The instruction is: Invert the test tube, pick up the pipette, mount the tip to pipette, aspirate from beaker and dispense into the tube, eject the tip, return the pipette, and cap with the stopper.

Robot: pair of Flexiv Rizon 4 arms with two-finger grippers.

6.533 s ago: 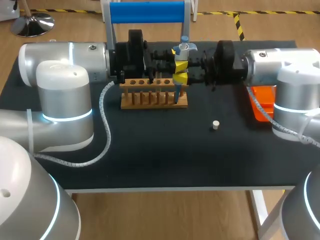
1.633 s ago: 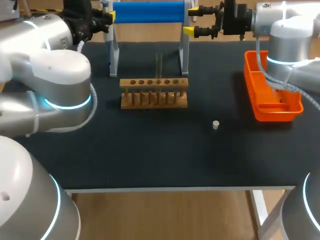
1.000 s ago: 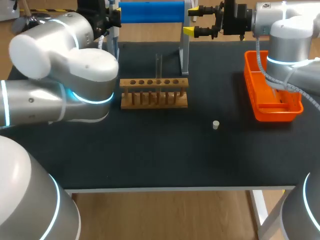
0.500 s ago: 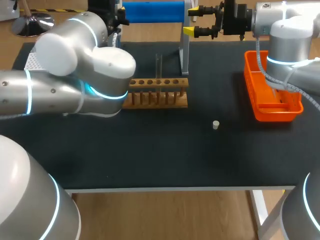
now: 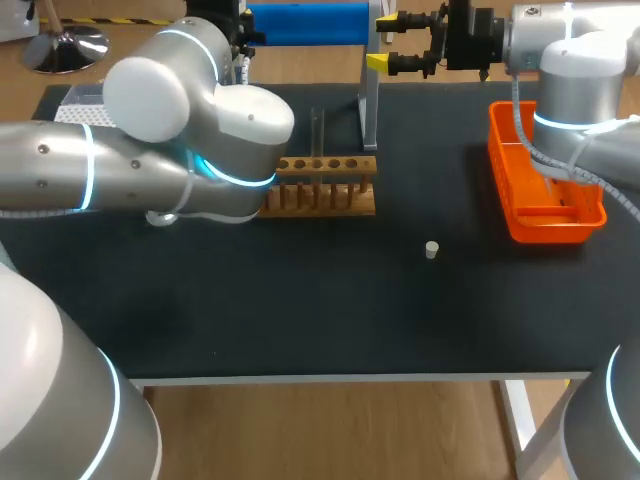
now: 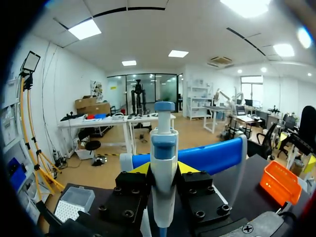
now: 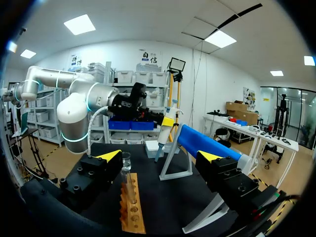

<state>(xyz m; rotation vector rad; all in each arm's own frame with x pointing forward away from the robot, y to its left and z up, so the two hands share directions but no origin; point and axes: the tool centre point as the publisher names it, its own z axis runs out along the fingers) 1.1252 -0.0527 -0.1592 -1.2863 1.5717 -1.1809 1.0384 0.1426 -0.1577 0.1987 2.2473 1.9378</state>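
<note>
Head view: a black bench (image 5: 330,310) with two robot arms coming in from the sides. The left arm (image 5: 190,130) sweeps across the far left part of the bench and hides the left end of a wooden rack (image 5: 325,185), which stands near the middle of the far edge. A clear test tube (image 5: 317,125) stands upright in the rack; which hole holds it cannot be told. Behind the rack, at the far edge, is a stand with a blue bar (image 5: 305,20). A small white stopper (image 5: 431,250) lies alone near the middle of the bench, toward the right edge and well apart from the rack. An orange tray (image 5: 545,215) sits along the right edge. A white tip box (image 5: 75,100) is at the far left corner.

Left wrist view: the left gripper (image 6: 163,168) is clamped on the pipette (image 6: 163,148), its yellow tips against both sides of the body, with the pipette upright in front of the blue bar.

Right wrist view: the right gripper (image 7: 162,156) holds nothing and is spread wide, above the far right part of the bench, with the rack and tube ahead of it.
</note>
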